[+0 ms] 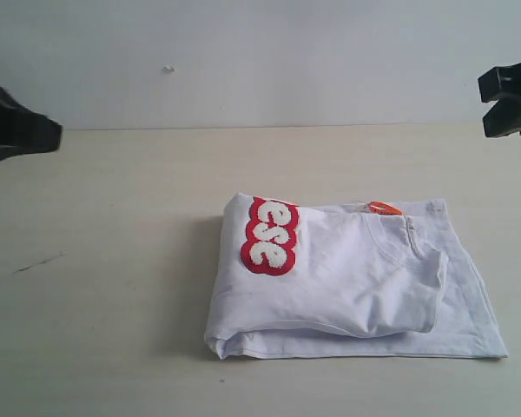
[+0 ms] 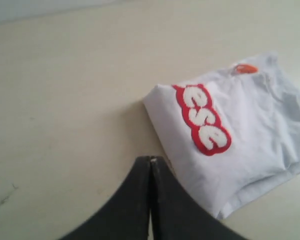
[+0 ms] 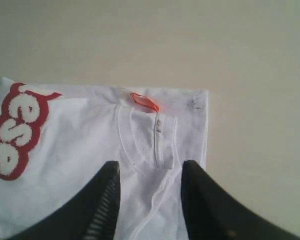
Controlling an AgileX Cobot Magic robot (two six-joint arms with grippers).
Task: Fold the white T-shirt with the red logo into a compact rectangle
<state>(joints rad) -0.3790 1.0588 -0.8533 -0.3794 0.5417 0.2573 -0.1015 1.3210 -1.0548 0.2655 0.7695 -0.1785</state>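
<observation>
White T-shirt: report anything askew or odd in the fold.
The white T-shirt is folded unevenly: its lower layer juts out uncovered on the exterior view's right. The red logo is cut off at the left fold, showing only "ese".

Soft white cloth T-shirt (image 1: pixel 356 278) with fuzzy red logo (image 1: pixel 270 235) on smooth matt table (image 1: pixel 113 261).

T-shirt (image 1: pixel 356 278) white; logo (image 1: pixel 269 236) red w/ white letters; tag (image 1: pixel 384 208) orange; table (image 1: pixel 113 261) prob. beige.
</observation>
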